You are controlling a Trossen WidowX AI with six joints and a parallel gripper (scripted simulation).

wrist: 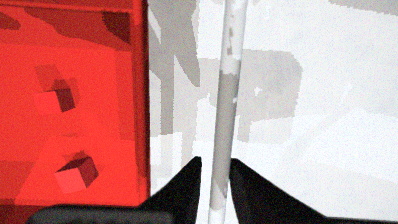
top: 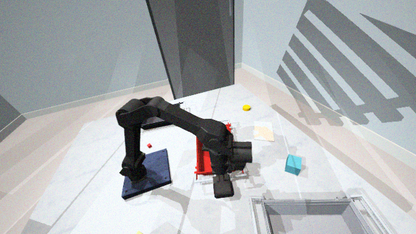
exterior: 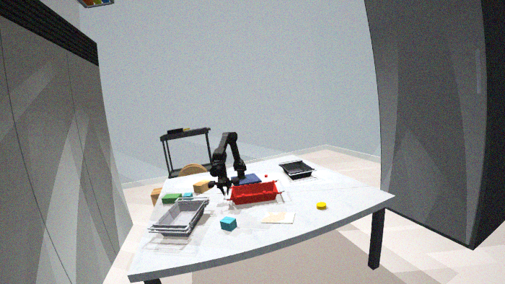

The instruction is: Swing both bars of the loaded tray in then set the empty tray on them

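The red tray (top: 202, 161) (exterior: 254, 196) (wrist: 142, 100) stands on the table. Small red blocks (wrist: 75, 176) lie on its floor. Its wire bar (wrist: 228, 105) at the gripper's end is swung out, clear of the end wall; the other bar (exterior: 286, 197) is also out. My gripper (exterior: 225, 192) (wrist: 215, 164) is part open, pointing down, with its fingertips on either side of the near bar and small gaps showing; it holds nothing. In the top view the arm hides the fingertips. A grey tray (top: 306, 206) and a black tray (top: 157, 123) (exterior: 297, 176) stand empty, with wire bars at their ends.
A teal block (top: 293, 164) (exterior: 228, 224) is between the red and grey trays. A card (top: 264, 135) (exterior: 278, 218) and a yellow disc (top: 246, 107) (exterior: 321, 205) lie nearby. Green (exterior: 172, 198) and orange (exterior: 202, 186) blocks lie behind the grey tray. A small red cube (top: 149, 145) (exterior: 266, 176) lies near the arm's base.
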